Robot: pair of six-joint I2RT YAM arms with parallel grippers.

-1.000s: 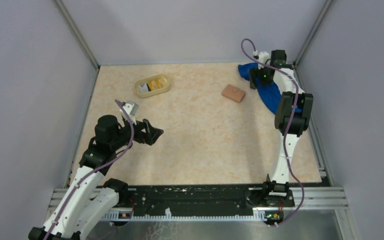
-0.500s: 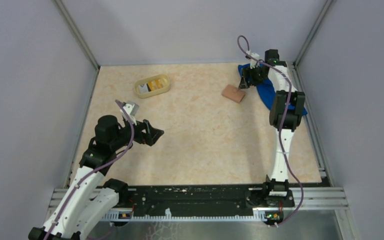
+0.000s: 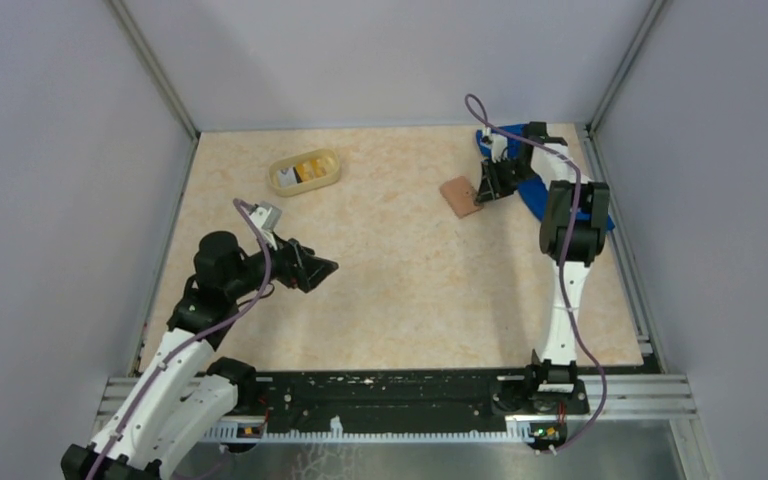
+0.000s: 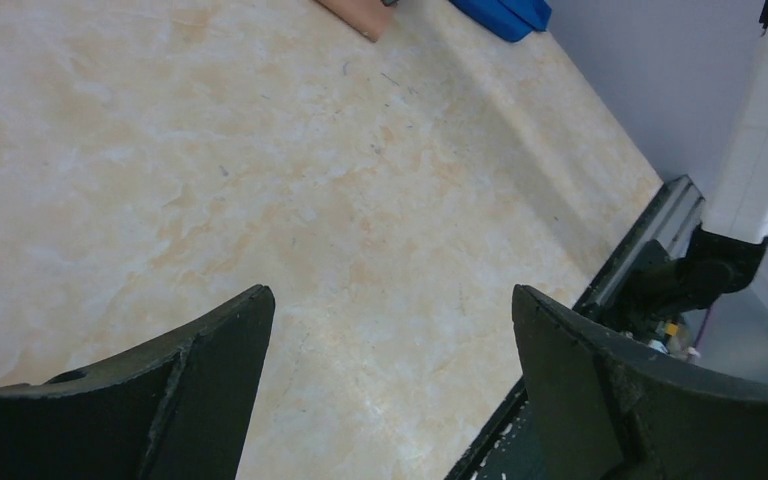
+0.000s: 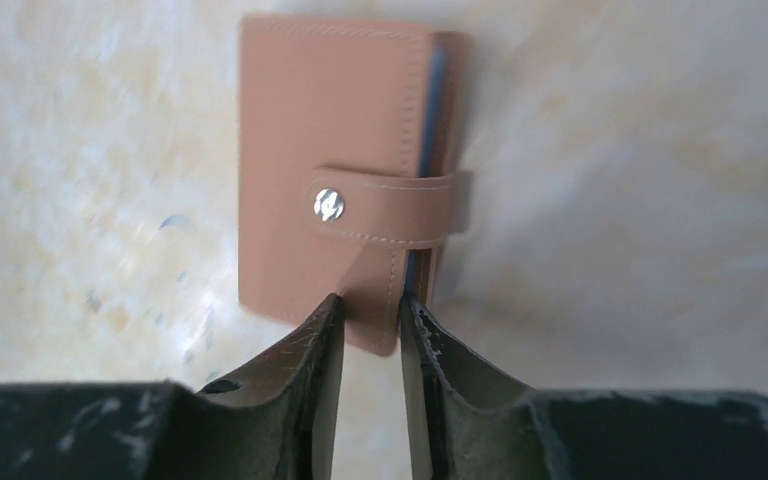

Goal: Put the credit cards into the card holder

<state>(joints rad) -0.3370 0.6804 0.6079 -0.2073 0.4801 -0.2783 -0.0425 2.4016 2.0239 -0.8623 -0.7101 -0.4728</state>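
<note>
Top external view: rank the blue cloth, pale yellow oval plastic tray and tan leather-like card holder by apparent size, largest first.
1. Blue cloth, even with the right arm covering part of it.
2. Pale yellow oval tray.
3. Tan card holder.

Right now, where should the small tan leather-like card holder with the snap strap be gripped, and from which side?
Probably the short edge of the card holder nearest the right gripper, below the snap strap, approached from that side. It lies flat and snapped shut, so only a thin edge offers a pinch, and the strap should stop it splaying.
</note>
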